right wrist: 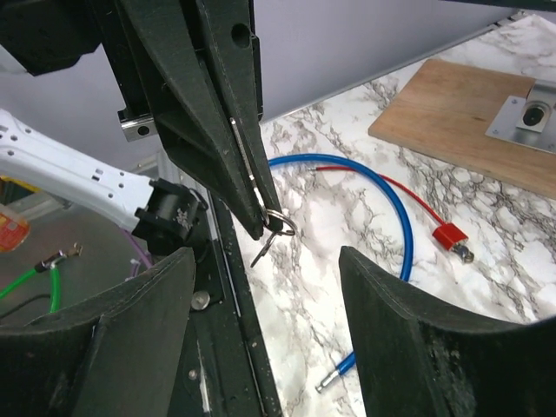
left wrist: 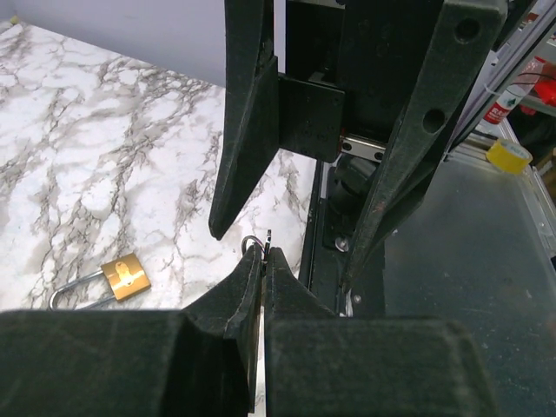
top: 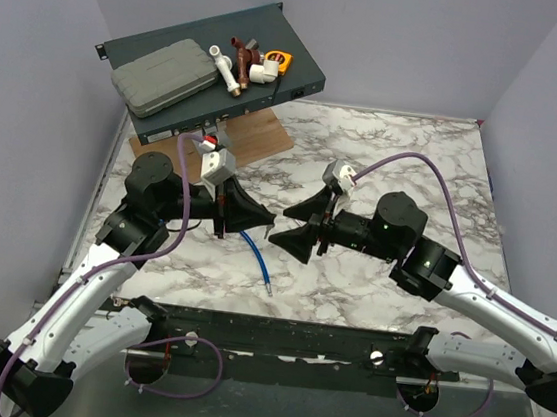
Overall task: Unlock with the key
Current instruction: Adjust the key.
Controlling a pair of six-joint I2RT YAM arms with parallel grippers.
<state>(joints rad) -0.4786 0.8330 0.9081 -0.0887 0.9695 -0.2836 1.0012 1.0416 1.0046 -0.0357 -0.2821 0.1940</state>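
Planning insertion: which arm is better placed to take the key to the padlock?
Right, once it takes the key over: the left gripper is shut on the key; the right gripper is open and empty. The brass padlock lies untouched.

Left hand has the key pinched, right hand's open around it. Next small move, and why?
Probably close the right hand on the key to take it over: its jaws stand open and empty, the left hand is shut on the key, and the padlock lies unheld on the table.

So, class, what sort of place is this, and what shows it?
Most likely a robotics lab workbench: a left arm and right arm bolted at the edge of a marble-patterned table boxed in by plain walls, with practice items: a brass padlock, a blue cable lock, a grey case.
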